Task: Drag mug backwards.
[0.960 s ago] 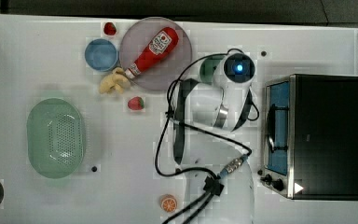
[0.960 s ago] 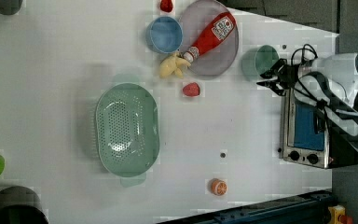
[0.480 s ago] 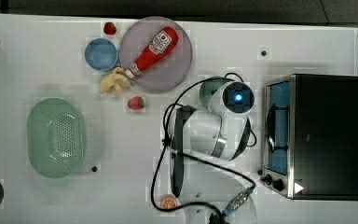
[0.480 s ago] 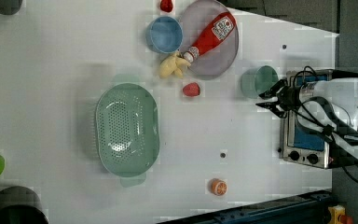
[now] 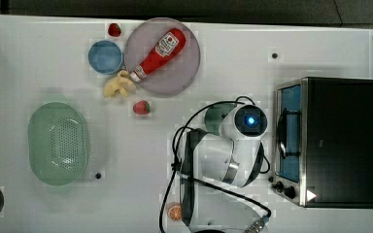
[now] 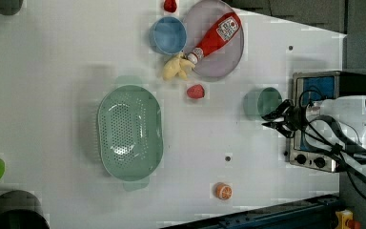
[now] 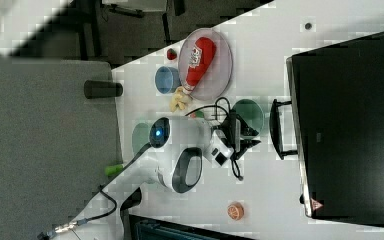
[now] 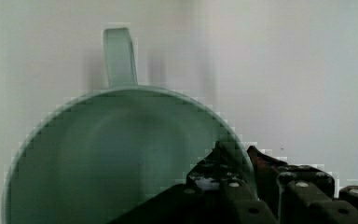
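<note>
White bench [image 5: 252, 53] carries everything, from the top view's left to right: a pale-green perforated plastic colander [image 5: 58, 143], a light-blue round bowl [image 5: 105, 56], a red ketchup bottle [image 5: 157, 53] lying on a grey round plate [image 5: 175, 77], then the small teal-green mug [image 5: 215, 117], partly hidden under the white arm, just beside the black toaster oven [image 5: 337, 141]. In the wrist view the hand [image 8: 247, 161] seems clamped on the mug's rim, one finger inside, one outside.

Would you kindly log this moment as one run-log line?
task: drag mug backwards | claw: clamped on mug rim, one finger inside | mug: upright on table, beside toaster oven | phase: dragging
</note>
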Controlling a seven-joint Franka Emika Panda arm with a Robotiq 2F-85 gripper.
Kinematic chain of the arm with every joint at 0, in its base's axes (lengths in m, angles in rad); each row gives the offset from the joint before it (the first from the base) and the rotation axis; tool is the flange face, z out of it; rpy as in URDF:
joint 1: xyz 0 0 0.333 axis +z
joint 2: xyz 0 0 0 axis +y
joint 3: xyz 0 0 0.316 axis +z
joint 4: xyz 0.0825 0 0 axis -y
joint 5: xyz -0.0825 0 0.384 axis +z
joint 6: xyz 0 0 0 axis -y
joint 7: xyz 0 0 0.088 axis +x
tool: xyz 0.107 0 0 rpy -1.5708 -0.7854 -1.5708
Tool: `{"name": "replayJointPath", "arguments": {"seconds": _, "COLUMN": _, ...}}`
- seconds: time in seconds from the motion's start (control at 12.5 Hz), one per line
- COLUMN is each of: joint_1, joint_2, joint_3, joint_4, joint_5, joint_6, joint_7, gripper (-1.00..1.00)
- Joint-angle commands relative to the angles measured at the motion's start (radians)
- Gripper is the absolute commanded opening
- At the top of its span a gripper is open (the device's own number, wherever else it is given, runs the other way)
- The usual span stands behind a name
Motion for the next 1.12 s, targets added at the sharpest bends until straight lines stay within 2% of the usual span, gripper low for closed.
{"name": "replayJointPath", "arguments": {"seconds": 0.08, "joint_1": -0.001, "joint_2": -0.040, "joint_3": -0.014, "joint_4": -0.046, "joint_5": -0.013, "joint_6": -0.002, "joint_7": 0.006, "gripper": -0.65}}
{"name": "replayJointPath", "arguments": {"seconds": 0.48, "joint_1": -0.001, "joint_2": -0.131, "joint_3": -0.024, "joint_4": -0.141, "joint_5": -0.018, "joint_6": -0.090, "joint_7": 0.006, "gripper": -0.65}}
{"name": "replayJointPath", "arguments": {"seconds": 0.8, "joint_1": -0.001, "joint_2": -0.153, "joint_3": -0.038, "joint_4": -0.151, "joint_5": -0.018, "joint_6": -0.167, "joint_7": 0.005, "gripper": -0.65}}
{"name": "replayJointPath", "arguments": {"seconds": 0.88, "joint_1": -0.001, "joint_2": -0.152, "joint_3": -0.039, "joint_4": -0.158, "joint_5": -0.018, "joint_6": -0.167, "joint_7": 0.006, "gripper": -0.59}}
{"name": "replayJointPath", "arguments": {"seconds": 1.12, "joint_1": 0.001, "joint_2": -0.159, "joint_3": -0.037, "joint_4": -0.165, "joint_5": -0.018, "joint_6": -0.211, "joint_7": 0.005, "gripper": 0.06}}
